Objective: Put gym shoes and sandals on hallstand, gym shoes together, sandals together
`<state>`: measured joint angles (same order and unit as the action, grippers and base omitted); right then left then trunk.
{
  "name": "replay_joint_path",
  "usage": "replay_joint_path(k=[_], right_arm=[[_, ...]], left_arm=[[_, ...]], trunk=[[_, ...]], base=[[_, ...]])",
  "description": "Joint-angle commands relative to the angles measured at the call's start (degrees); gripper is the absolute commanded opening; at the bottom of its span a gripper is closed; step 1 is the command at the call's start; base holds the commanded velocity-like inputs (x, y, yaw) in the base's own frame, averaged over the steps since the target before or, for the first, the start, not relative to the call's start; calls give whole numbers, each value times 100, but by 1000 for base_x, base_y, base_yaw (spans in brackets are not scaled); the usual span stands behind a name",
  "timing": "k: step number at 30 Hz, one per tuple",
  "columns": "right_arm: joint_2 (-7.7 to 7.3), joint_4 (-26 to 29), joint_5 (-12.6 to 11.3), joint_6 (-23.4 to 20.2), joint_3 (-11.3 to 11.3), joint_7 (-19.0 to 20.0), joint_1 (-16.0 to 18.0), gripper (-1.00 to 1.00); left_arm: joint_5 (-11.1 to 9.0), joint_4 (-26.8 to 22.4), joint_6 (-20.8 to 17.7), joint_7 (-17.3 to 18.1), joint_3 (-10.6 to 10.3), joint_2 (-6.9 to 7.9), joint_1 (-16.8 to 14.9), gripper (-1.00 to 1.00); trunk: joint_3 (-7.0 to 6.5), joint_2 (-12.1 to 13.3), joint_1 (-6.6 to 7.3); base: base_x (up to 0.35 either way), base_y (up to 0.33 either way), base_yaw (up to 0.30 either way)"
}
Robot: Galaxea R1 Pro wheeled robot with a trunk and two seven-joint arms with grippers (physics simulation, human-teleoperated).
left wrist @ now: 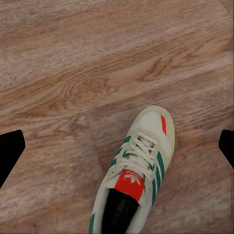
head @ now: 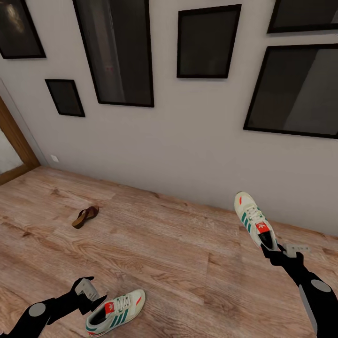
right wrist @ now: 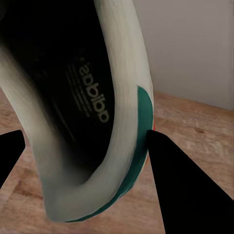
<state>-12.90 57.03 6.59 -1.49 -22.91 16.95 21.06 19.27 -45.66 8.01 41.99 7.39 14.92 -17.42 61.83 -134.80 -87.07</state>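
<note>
Across the upper half of the head view runs a pale grey wall (head: 188,136) hung with several dark-framed pictures (head: 206,42); a wooden door frame (head: 14,141) stands at the left edge. Below it, the corridor floor (head: 164,253) of light-brown wood-grain planks fills the lower half.

Right arm, lower right of the frame: the right pincer (head: 273,250) is pinched on the heel opening of one gym shoe (head: 253,220), which is raised off the floor, toe pointing up the frame toward the wall. The right wrist view confirms it: one dark finger (right wrist: 185,190) presses against the shoe's green-trimmed heel collar (right wrist: 124,122), the printed insole facing the camera.

Left arm, lower left of the frame: the left pincer (head: 89,293) is spread wide, just beside the second gym shoe (head: 115,312), which lies upright on the floor at the bottom edge. The left wrist view shows that shoe (left wrist: 134,170) between the parted fingertips (left wrist: 9,151), neither touching it.

One dark-brown sandal (head: 85,216) lies on the floor at centre left, well apart from both shoes.
</note>
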Motion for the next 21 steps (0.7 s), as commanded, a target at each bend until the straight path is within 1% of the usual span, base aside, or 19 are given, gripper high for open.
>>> replay_joint_path(k=[1, 4, 5, 6, 7, 8, 9, 10, 11, 12, 13, 15, 18, 20, 21], right_arm=[[1, 17, 53, -18, -20, 39, 4, -100], [1, 70, 60, -18, -20, 37, 2, -100], [1, 88, 61, -18, -20, 36, 4, -100], [0, 88, 61, -18, -20, 36, 4, -100], [-1, 88, 61, -18, -20, 36, 2, -100], [2, 89, 61, -18, -20, 36, 3, -100], [2, 89, 61, -18, -20, 36, 3, -100], [3, 89, 61, -18, -20, 36, 3, -100], [3, 89, 61, -20, -20, 36, 4, -100], [3, 89, 61, -20, -20, 36, 4, -100], [3, 89, 61, -21, -20, 36, 4, -100], [5, 89, 61, -23, -20, 36, 4, -100], [3, 89, 61, -20, -20, 36, 4, -100], [1, 89, 61, -19, -20, 36, 4, -100], [2, 89, 61, -21, -20, 38, 4, -100]], left_arm=[[59, 21, 50, 16, 13, -5, -5, 100], [59, 36, 48, 14, -16, -19, -36, 100], [107, 33, -115, 47, -31, 50, -185, 100], [209, 39, -375, 119, -37, 106, -398, 100], [322, 42, -581, 250, -38, 154, -561, 100], [457, 44, -769, 462, -37, 208, -718, 100], [595, 46, -909, 730, -24, 267, -865, 100], [658, 46, -961, 872, -12, 298, -934, 100], [753, 49, -1041, 1141, 10, 370, -1061, 100], [835, 50, -1118, 1456, 45, 492, -1214, 100], [864, 52, -1148, 1601, 75, 571, -1287, 100], [883, 55, -1174, 1740, 136, 675, -1356, 100], [890, 56, -1187, 1900, 212, 755, -1397, 100], [898, 117, -1160, 2101, 252, 792, -1386, 100], [916, 664, -1092, 2172, 275, 800, -1396, 100]], trunk=[[5, -2, 1], [69, -122, -65], [96, -162, -87], [122, -203, -109], [149, -243, -131], [176, -283, -153], [202, -323, -175], [229, -363, -197], [256, -403, -219], [283, -443, -240], [309, -483, -262], [363, -563, -306], [387, -563, -306], [397, -563, -306], [420, -604, -328]], base=[[0, 0, 4], [0, 0, 56], [0, 0, 72], [0, 0, 71], [0, 0, 71], [0, 0, 71], [0, 0, 70], [0, 0, 70], [0, 0, 70], [0, 0, 70], [0, 0, 64], [0, 0, 45], [0, 0, 20], [0, 0, 6], [0, 0, 0]])
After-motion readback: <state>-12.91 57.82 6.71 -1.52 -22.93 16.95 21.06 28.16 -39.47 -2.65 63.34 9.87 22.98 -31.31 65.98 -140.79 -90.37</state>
